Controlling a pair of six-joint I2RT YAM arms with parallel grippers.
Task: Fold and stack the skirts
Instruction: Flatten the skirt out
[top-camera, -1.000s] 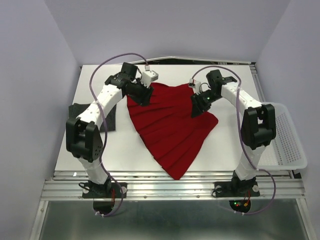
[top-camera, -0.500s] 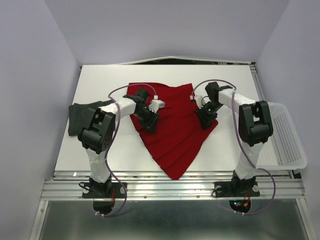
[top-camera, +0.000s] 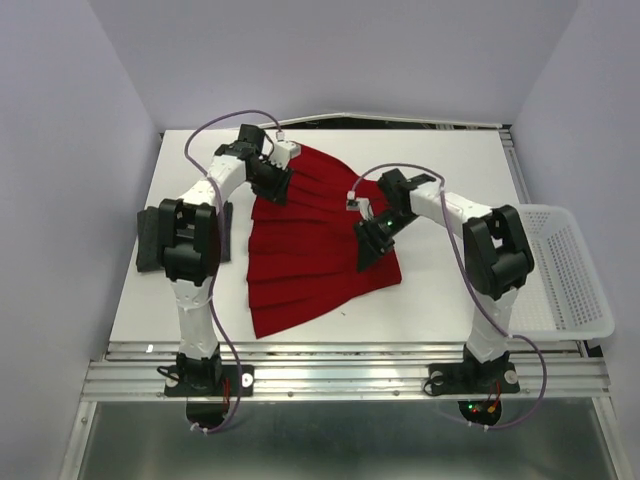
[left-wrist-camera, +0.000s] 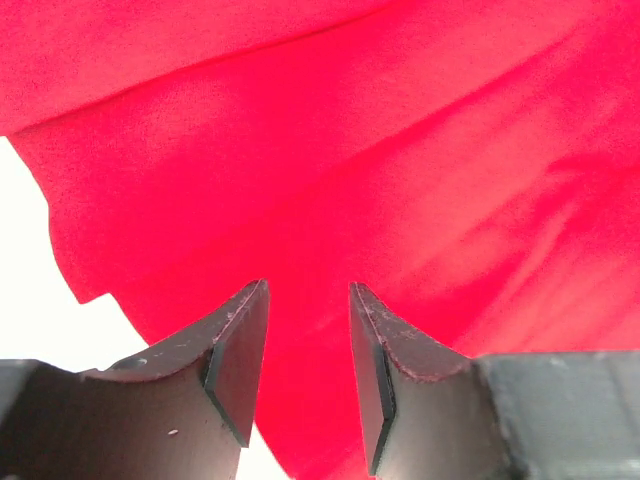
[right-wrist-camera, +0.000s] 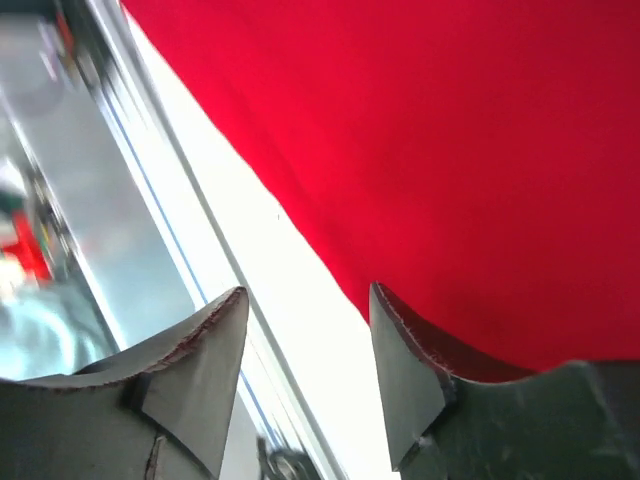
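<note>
Nearest, a ribbed metal rail (top-camera: 350, 375) ran along the bench's near edge, carrying both arm bases. To the right, a white mesh basket (top-camera: 572, 262) sat at the bench's right edge, well apart from the cloth. At the left edge lay the dark grey skirt (top-camera: 150, 240), partly hidden behind the left arm, whose elbow stood over it.

The bench (top-camera: 450, 170) was flat and white, enclosed by plain pale walls on the left, right and far sides.

The red skirt (top-camera: 310, 270) lay spread in pleats across the middle of the bench, its wide hem towards the near left and its narrow end at the right. The right pincer (top-camera: 366, 255) sat at the skirt's right edge; its wrist view showed the fingers (right-wrist-camera: 200, 350) well apart, the cloth's edge and bare bench between them, nothing gripped. Farther back, the left pincer (top-camera: 272, 188) pointed down over the skirt's far left part. Its jaws stood apart with a narrower gap, red cloth (left-wrist-camera: 400, 150) lying beyond them, not pinched.
</note>
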